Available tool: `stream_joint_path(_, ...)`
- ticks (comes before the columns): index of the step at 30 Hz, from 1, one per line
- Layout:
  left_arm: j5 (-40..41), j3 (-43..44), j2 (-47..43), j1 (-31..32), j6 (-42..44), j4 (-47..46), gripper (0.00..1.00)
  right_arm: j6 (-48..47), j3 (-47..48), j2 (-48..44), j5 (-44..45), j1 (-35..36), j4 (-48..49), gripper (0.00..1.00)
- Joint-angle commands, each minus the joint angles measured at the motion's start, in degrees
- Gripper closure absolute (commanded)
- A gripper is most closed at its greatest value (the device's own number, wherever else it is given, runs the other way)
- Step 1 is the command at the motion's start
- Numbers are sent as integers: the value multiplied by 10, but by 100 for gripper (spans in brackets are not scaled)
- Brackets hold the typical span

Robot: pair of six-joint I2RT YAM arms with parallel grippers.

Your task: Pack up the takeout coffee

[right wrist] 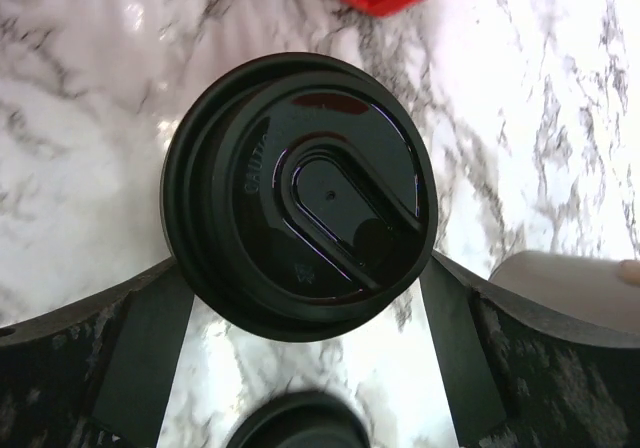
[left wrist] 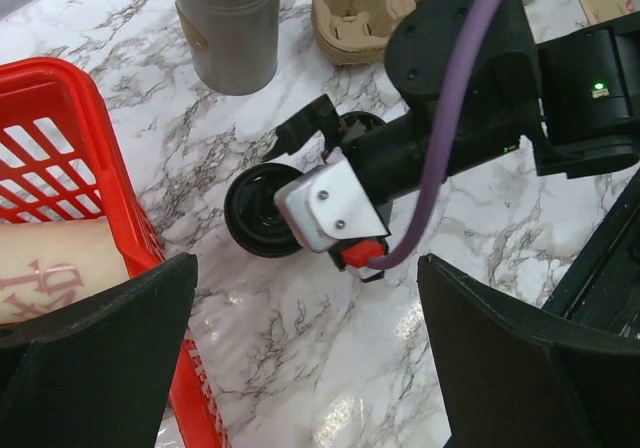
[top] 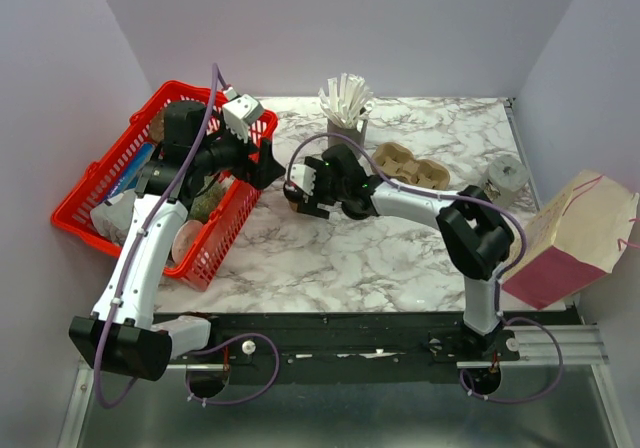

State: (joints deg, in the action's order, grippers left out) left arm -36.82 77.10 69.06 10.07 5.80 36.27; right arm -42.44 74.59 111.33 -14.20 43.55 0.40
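Marble-look table [top: 400,258], white with grey veins and glossy enough to catch glare, stands between plain pale walls. Over it the right gripper [right wrist: 300,268] reaches at a slant toward the lid [right wrist: 300,193] from the right, its two black fingers [right wrist: 120,358] spread as wide as they go, one on each side of the lid. Whether they touch its rim I cannot tell, and the lid sits on a tan paper cup standing on the table. The left gripper [left wrist: 307,308] is just as wide and holds nothing, its matt black fingers [left wrist: 100,358] poised near the lid on the basket side. The lid is round, shiny black plastic with a raised ring, an oval sunken panel and a pinhole. Raised letters on the ring seem to begin "CAUTI", and the rest is too dark to read. Just left of the lid is a red plastic lattice basket [top: 85,183], and inside it a tan paper cup [left wrist: 60,263] lies on its side, showing reddish print that I cannot read. Beyond the lid, farther from the arm bases, a plain grey cup [top: 347,131] stands upright, holding white sticks [top: 345,98] that fan outward. Beyond the lid and to its right lies a brown moulded-pulp carrier [top: 410,165] with two round wells. Well apart from the lid, at the far right, a paper bag [top: 575,238], tan above and pink below, leans tilted.
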Motion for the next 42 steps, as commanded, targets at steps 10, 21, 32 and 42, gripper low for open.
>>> stream_joint_path(10, -5, 12, 0, -13, -7, 8, 1, 15, 87, 53, -7, -4, 0, 0)
stream_joint_path(21, -6, 45, 15, -15, -53, -59, 1, 80, -59, -136, -36, -46, -81, 0)
stream_joint_path(32, -75, 25, 35, 10, -56, -77, 1, 137, -69, -292, -49, -198, -261, 11)
stream_joint_path(42, -87, 11, 30, 22, -33, -56, 1, -11, 139, -128, -139, -324, -449, 35)
